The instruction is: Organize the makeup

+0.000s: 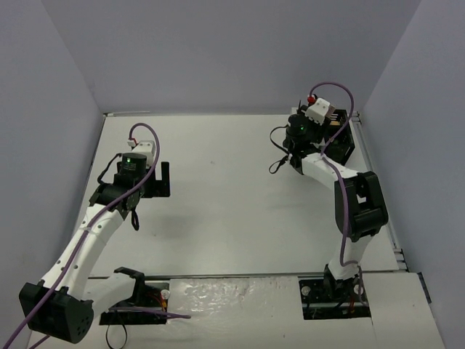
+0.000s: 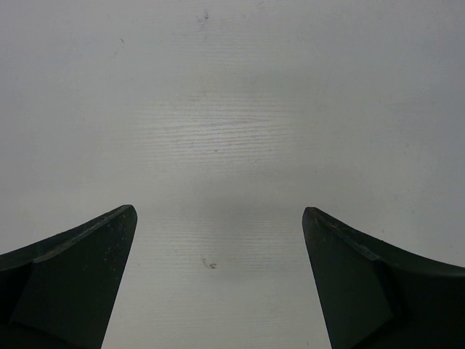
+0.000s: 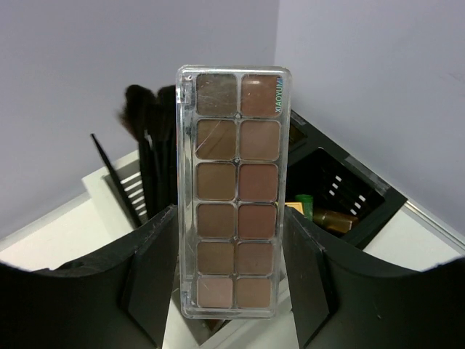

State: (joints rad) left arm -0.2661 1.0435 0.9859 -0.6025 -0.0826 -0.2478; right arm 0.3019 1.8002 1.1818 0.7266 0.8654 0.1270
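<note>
The palette is a flat clear-plastic rectangle, two columns of matte brown and pink pans, held near the black slatted box. The right gripper pinches its long edges, half closed. Fluffy dark brushes stand beside that box, bases hidden; small tubes lie inside it. Far from the box, the left gripper gapes wide, empty, over the smooth white table
</note>
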